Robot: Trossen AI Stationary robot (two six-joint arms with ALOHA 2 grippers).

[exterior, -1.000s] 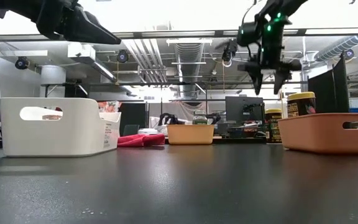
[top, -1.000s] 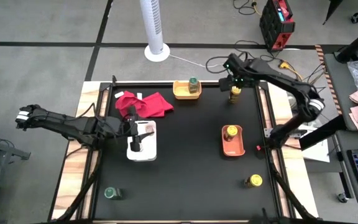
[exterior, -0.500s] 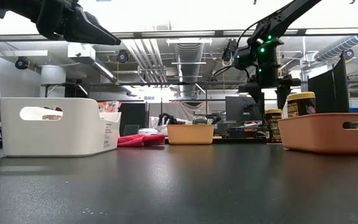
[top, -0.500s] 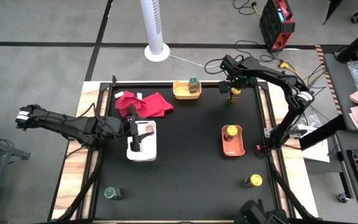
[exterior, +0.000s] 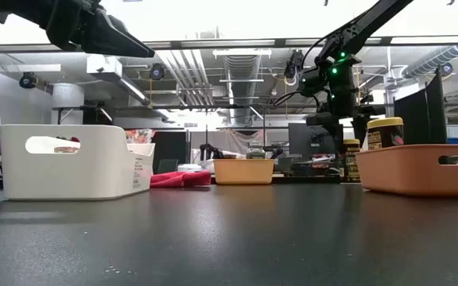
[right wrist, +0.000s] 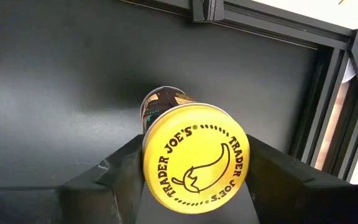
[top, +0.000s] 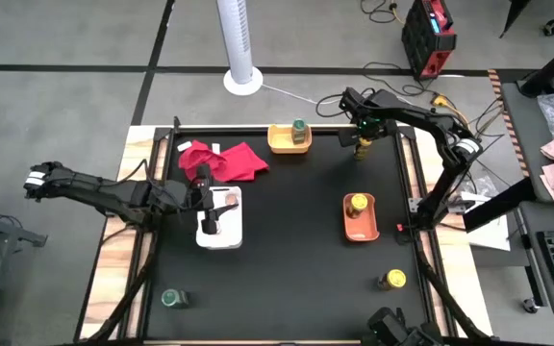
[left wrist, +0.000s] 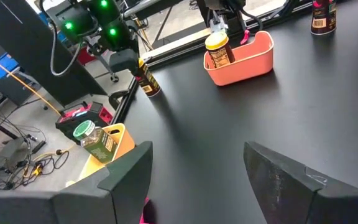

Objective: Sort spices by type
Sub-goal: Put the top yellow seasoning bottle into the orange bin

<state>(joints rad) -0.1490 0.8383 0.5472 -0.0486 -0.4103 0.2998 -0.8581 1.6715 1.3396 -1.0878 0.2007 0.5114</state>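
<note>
at the far right corner of the table your right gripper [top: 363, 141] is down over a yellow-lidded jar [right wrist: 195, 157], one dark finger on each side of the lid; whether the fingers press the jar you cannot tell from these views, though they stand apart by the lid's width. that jar [top: 363, 146] stands upright on the black table [top: 287, 250] near the back edge, apart from the trays. your left gripper [top: 206, 200] hangs over the white tray [top: 235, 231] at the left, fingers spread wide with nothing between them. a second yellow-lidded jar [top: 357, 205] stands in the orange tray [top: 361, 229], a third [top: 392, 280] alone on the table near the front right. one green-lidded jar [top: 299, 128] sits in the yellow tray [top: 283, 144] at the back, another [top: 172, 299] by the front left edge. the red cloth [top: 233, 159] lies just behind the white tray.
</note>
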